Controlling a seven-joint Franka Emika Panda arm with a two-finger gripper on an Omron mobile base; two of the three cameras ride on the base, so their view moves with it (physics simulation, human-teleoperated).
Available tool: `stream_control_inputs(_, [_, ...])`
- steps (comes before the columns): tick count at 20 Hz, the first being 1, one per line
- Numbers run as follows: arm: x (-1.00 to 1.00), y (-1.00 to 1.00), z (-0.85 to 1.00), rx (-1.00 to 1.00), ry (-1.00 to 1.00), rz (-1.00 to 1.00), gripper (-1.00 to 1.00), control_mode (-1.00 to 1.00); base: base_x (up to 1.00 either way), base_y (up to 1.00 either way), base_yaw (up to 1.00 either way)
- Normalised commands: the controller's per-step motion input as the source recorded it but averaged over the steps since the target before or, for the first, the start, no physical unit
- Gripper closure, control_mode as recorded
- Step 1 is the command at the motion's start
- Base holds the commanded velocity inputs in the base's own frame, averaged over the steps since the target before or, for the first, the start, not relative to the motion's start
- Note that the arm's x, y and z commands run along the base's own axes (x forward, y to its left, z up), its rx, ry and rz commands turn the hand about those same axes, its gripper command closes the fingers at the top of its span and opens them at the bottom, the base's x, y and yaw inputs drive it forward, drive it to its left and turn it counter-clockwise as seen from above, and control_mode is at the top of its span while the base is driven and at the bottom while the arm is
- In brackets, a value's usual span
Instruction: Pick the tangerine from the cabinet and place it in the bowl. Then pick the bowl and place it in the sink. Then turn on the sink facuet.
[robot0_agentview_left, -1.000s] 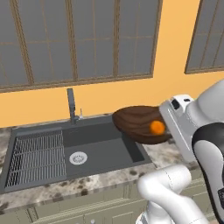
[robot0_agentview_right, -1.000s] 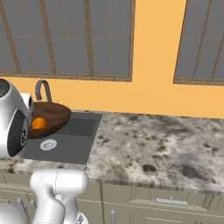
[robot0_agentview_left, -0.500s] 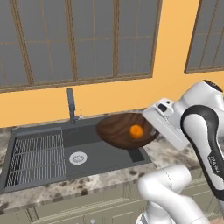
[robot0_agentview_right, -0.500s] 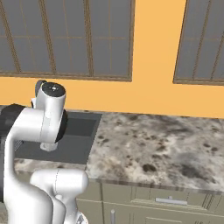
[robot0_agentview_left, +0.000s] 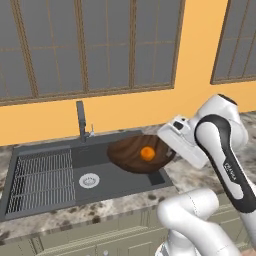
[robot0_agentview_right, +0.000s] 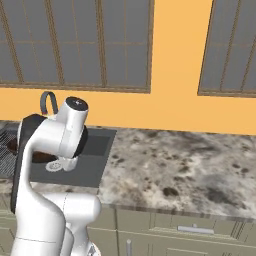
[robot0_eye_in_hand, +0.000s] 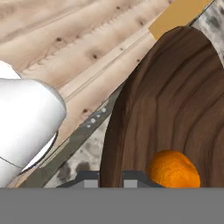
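The dark brown wooden bowl (robot0_agentview_left: 131, 156) hangs tilted over the right half of the sink (robot0_agentview_left: 102, 162), with the tangerine (robot0_agentview_left: 147, 153) lying inside it. My gripper (robot0_agentview_left: 166, 148) is shut on the bowl's right rim. In the hand view the bowl (robot0_eye_in_hand: 175, 100) fills the right side, the tangerine (robot0_eye_in_hand: 173, 169) rests low in it, and my gripper (robot0_eye_in_hand: 110, 178) pinches the rim between its two tips. The sink facuet (robot0_agentview_left: 80, 120) stands upright behind the basin, left of the bowl. The cabinet is in view below the counter.
A ribbed wire rack (robot0_agentview_left: 37, 175) lies in the left of the basin, with a round drain (robot0_agentview_left: 89, 180) beside it. Speckled stone counter (robot0_agentview_right: 190, 165) stretches to the right of the sink (robot0_agentview_right: 97, 150). Windows and an orange wall rise behind.
My arm has swung left and down with the bowl and tangerine, from over the counter's edge to over the sink's right half. The grip stays shut.
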Motion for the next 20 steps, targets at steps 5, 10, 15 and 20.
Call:
stream_control_inputs(5, [0.81,0.0,-0.73,-0.01,-0.03,0.14,1.0,-1.0,0.0,0.0,0.0])
stream_control_inputs(10, [0.75,0.03,-0.71,0.0,-0.04,0.21,1.0,-1.0,0.0,0.0,0.0])
stream_control_inputs(15, [0.69,0.11,-0.56,0.0,-0.02,0.22,1.0,-1.0,0.0,0.0,0.0])
stream_control_inputs(20, [0.69,0.24,-0.35,0.0,0.0,0.14,1.0,-1.0,0.0,0.0,0.0])
